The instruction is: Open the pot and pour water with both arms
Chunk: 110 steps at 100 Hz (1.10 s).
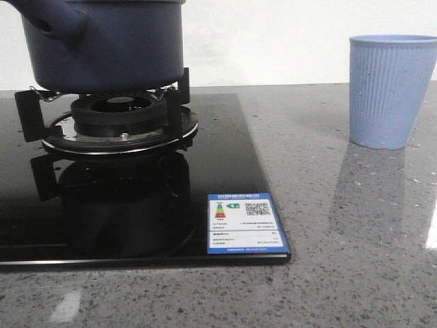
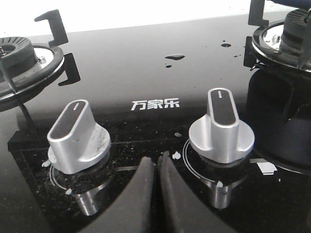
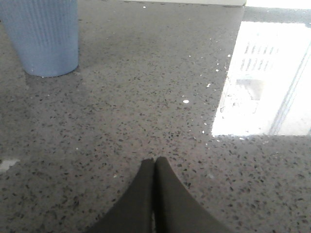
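Right, I'm looking over the setup with both arms low and idle. I'm seeing the pot sitting on the burner stand of the black glass hob, up at the left of the front view, its stubby handle pointing left; its top is cut off by the frame, so I cannot say whether a lid is on. That's a sensible spot for it, raised on the stand where a gripper can come at the handle from the side.

I'm reading the left gripper as fully closed, fingertips pressed together and holding nothing, hovering just in front of the two silver knobs, between them. A few drops of water are lying on the glass beyond.

I'm reading the right gripper as closed too, empty, over bare speckled countertop. The light blue cup is standing upright on that counter, well apart from the hob, presumably so that the pour has a clear target on the right arm's side.

I'm judging nothing started yet: both need to open before any grasp.
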Tool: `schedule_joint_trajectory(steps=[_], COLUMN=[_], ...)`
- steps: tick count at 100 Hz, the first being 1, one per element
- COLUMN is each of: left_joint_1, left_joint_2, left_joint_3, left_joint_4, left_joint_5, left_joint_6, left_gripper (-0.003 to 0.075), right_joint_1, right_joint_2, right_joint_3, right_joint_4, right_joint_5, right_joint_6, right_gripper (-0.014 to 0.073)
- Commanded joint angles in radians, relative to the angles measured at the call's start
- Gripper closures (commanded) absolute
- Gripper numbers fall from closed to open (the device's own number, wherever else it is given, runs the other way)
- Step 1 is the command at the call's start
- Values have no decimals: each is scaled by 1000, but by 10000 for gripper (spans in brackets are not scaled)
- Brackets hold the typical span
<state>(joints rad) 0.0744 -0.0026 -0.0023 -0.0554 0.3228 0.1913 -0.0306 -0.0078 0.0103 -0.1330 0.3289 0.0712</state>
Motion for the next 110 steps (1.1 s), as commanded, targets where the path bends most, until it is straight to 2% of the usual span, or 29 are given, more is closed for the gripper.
schedule_joint_trajectory(steps=[1,105,110], left_joint_1=[2,2,2], left_joint_2=[-25,-25,-25], left_joint_3=[13,13,13], left_joint_4=[-10,-10,-10], left_joint_5=[-71,-73,-75], left_joint_6=[-9,-9,-9], left_gripper=[740,740,740], right_joint_1=[-6,-6,-6], right_joint_2=[-12,-12,-12], right_joint_3=[24,24,24], right_joint_4=[-4,-4,-34], right_joint_5=[-4,-13,-35], right_joint_6=[-8,-8,-8], right_gripper=[662,662,662])
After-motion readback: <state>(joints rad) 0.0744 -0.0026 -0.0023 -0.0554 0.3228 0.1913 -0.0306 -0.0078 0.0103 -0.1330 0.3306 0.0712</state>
